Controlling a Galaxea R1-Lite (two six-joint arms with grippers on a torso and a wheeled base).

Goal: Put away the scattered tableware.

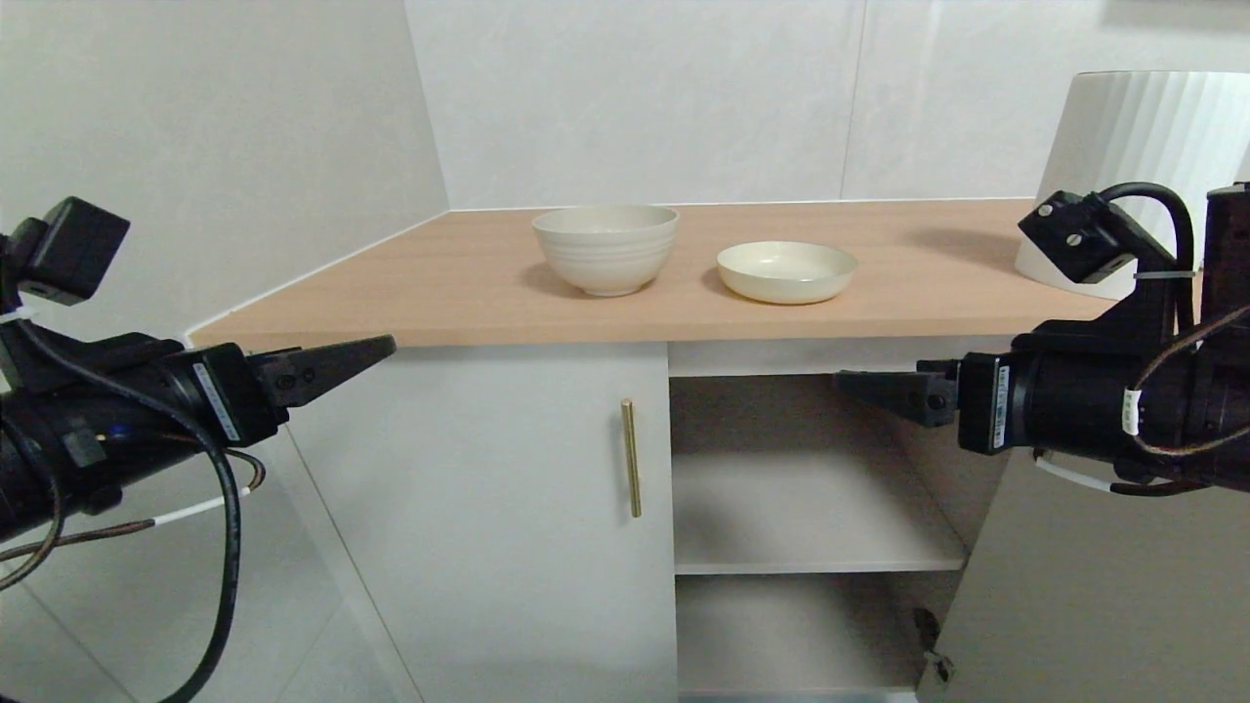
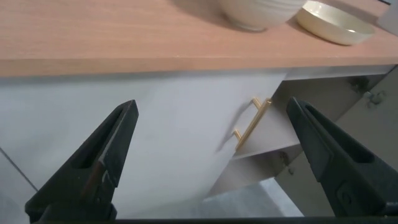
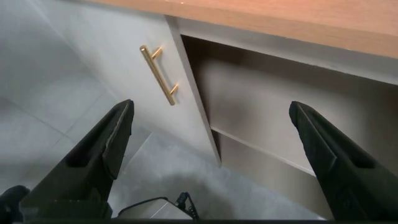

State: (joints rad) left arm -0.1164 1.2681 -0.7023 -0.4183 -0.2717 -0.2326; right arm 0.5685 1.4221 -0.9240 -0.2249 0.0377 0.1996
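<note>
A ribbed cream bowl stands on the wooden countertop, with a shallow cream plate just to its right. Both also appear in the left wrist view, the bowl and the plate. My left gripper hangs open in front of the cabinet's left side, below the counter edge, well left of the bowl. My right gripper is open at the mouth of the open cabinet compartment, under the plate. Nothing sits between either pair of fingers.
The left cabinet door is closed, with a brass handle. The right door is swung open, showing two bare shelves. A white ribbed lamp shade stands on the counter's right end. Walls close in behind and at left.
</note>
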